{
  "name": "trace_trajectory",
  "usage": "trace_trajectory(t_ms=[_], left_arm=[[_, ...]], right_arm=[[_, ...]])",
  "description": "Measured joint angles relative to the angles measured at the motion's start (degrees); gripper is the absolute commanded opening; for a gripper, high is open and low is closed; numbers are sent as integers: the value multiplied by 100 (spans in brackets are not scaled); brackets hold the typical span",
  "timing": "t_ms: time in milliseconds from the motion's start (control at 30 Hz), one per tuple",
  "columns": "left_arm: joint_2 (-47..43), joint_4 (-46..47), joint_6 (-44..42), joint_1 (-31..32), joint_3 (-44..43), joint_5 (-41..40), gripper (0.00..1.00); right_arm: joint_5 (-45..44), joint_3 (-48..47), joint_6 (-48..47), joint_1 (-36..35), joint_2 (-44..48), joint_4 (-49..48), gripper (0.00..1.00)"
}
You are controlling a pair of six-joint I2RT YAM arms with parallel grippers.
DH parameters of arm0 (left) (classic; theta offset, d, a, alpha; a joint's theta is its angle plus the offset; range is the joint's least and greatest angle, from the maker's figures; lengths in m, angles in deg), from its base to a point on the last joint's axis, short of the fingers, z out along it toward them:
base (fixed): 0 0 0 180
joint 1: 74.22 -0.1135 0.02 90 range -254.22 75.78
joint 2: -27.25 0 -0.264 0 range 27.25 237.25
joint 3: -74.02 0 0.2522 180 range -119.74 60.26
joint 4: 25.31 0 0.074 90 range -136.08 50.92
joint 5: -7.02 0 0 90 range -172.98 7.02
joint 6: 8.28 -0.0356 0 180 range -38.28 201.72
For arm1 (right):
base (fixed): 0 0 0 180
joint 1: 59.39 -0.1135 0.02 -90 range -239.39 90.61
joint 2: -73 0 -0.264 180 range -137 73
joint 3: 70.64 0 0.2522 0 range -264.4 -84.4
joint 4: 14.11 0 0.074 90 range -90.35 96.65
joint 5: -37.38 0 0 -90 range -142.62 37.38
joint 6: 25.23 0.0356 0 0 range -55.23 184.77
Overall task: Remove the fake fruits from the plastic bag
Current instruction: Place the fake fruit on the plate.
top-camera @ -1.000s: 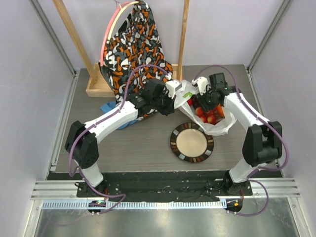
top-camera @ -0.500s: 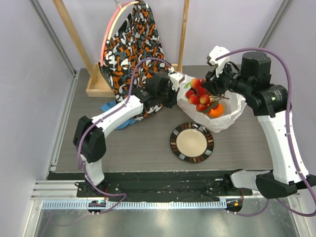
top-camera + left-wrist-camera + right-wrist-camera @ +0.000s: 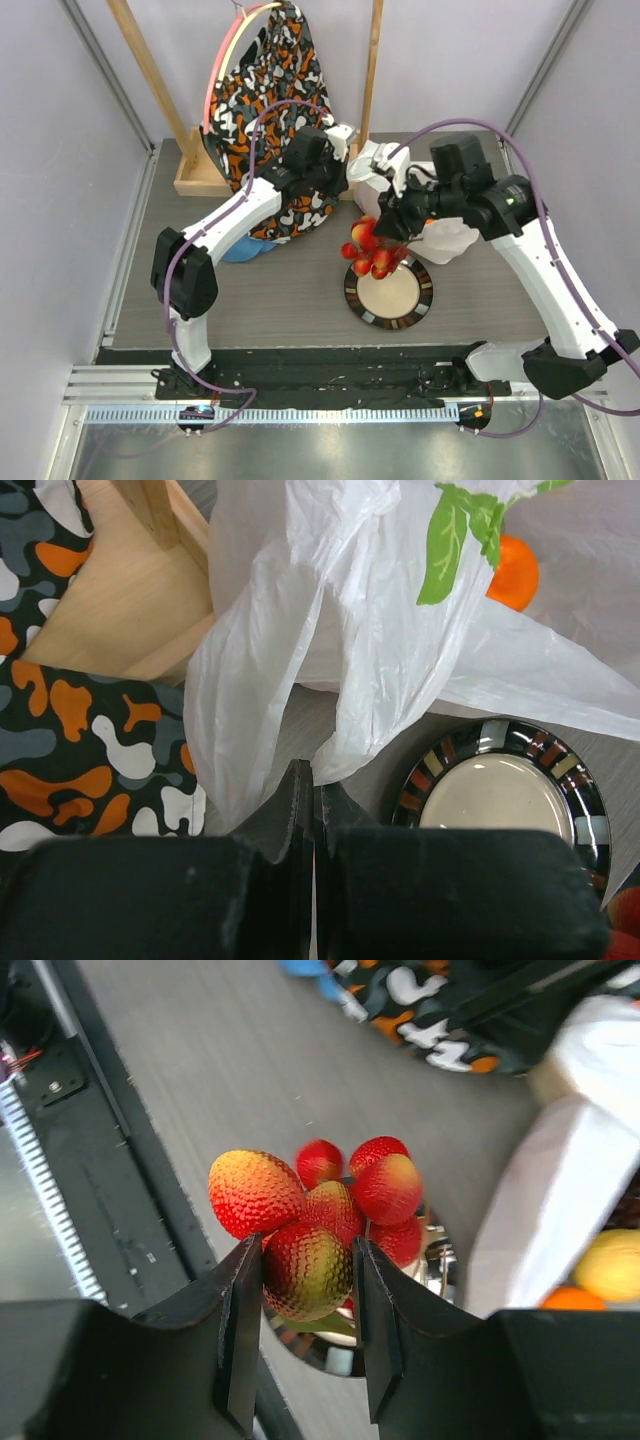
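Observation:
A bunch of red-yellow strawberries [image 3: 330, 1210] hangs from my right gripper [image 3: 306, 1260], which is shut on one berry of the bunch. From above, the strawberries [image 3: 368, 250] hang over the far left rim of the plate, just left of the plastic bag [image 3: 445, 238]. My left gripper [image 3: 312, 778] is shut, with a fold of the white plastic bag [image 3: 330, 650] pinched at its tips; from above it [image 3: 350, 160] holds the bag's far left edge. An orange [image 3: 515, 572] shows through the bag film beside the green print. A lemon [image 3: 612, 1265] and the orange [image 3: 570, 1300] lie inside the bag.
A round dark-rimmed plate [image 3: 424, 296] lies on the table near the front. The orange-black-white cloth [image 3: 265, 90] hangs from a wooden rack [image 3: 190, 180] at the back left, with a blue cloth [image 3: 238, 250] below it. Grey walls close in the table's sides.
My right gripper has lifted the strawberry bunch out of the bag and carried it left and nearer, over the plate. The bag has slumped. My left gripper stays shut on the bag's edge.

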Motion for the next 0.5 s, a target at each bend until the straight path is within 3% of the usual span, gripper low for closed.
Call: trace_trajectory(t_ms=[167, 500], left_arm=[[11, 0, -28, 35, 0, 48, 0], [-61, -46, -136, 35, 260, 55, 0]], right_arm=[[-9, 702, 234, -177, 2, -212, 5], [-1189, 2492, -28, -199, -219, -946, 4]])
